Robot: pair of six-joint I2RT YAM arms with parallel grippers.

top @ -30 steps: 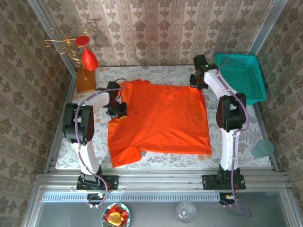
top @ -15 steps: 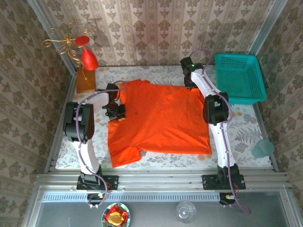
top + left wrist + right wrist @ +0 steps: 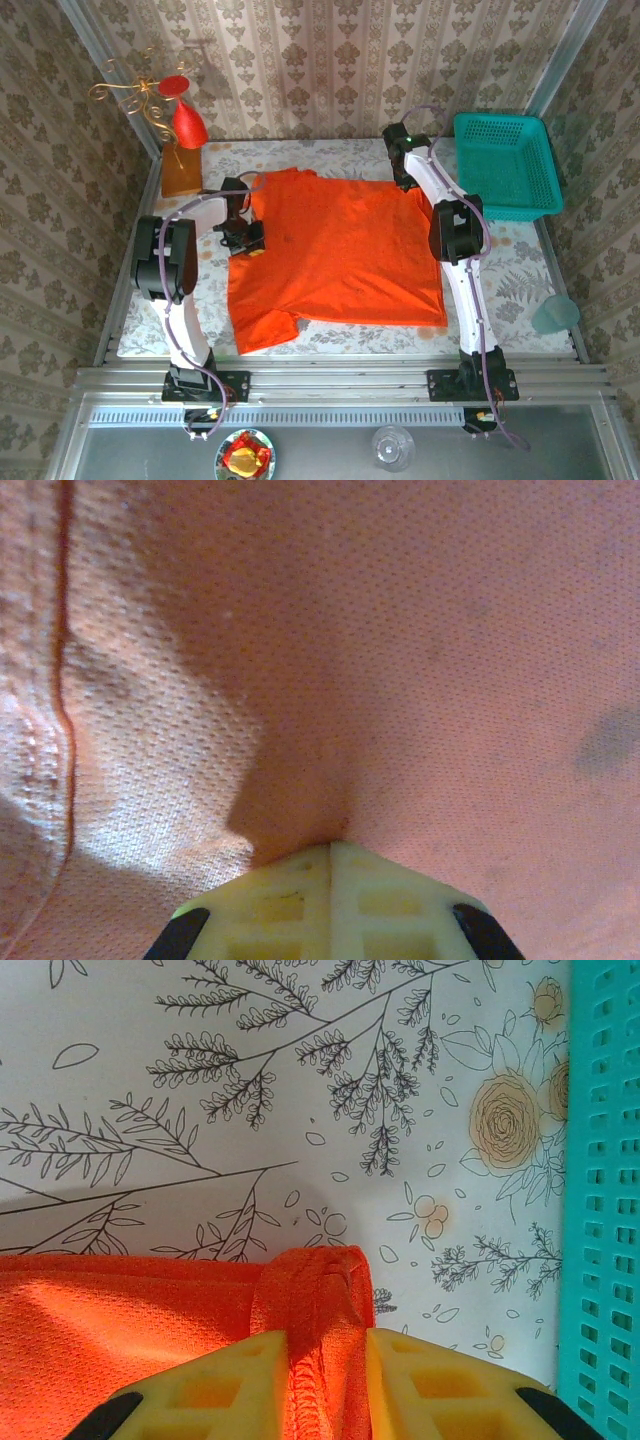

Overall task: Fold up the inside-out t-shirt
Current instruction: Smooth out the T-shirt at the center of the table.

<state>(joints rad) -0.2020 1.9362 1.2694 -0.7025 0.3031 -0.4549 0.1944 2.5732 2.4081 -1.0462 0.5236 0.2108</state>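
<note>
— How far along is the fold?

— Hardly begun, I'd say. On the worktop (image 3: 515, 285) the t-shirt (image 3: 340, 250) lies spread out nearly flat, taking up most of the middle. One sleeve sticks out at the near left corner. I see no panel laid over another, so every fold seems still to be made.

— And the arms?

— Both reach to the shirt's far half. The left pincer (image 3: 250, 236) sits at the left edge. In its wrist view the left pincer (image 3: 330, 858) has its jaws pressed fully together, and the cloth puckers into the tips, so it has a pinch of fabric. The right pincer (image 3: 405, 176) is at the far right corner, close to the basket (image 3: 505, 160). In its own view the right pincer (image 3: 325, 1350) stands a little apart, with a rolled, stitched edge of the shirt lying between the jaws, not yet clamped.

— So both corners are held?

— No, only the left one so far. I judge this to be the set-up for a first fold.

— Give me the count, biggest first.

— One worktop, one t-shirt, two arms, each with one pincer. One teal basket, with nothing in it. One red cone ornament (image 3: 190, 125) with gold wire in the far left corner. One pale green cup (image 3: 553, 315) at the right edge. On the near ledge, one small plate (image 3: 245, 456) with something bright on it and one clear glass (image 3: 392, 447).
</note>
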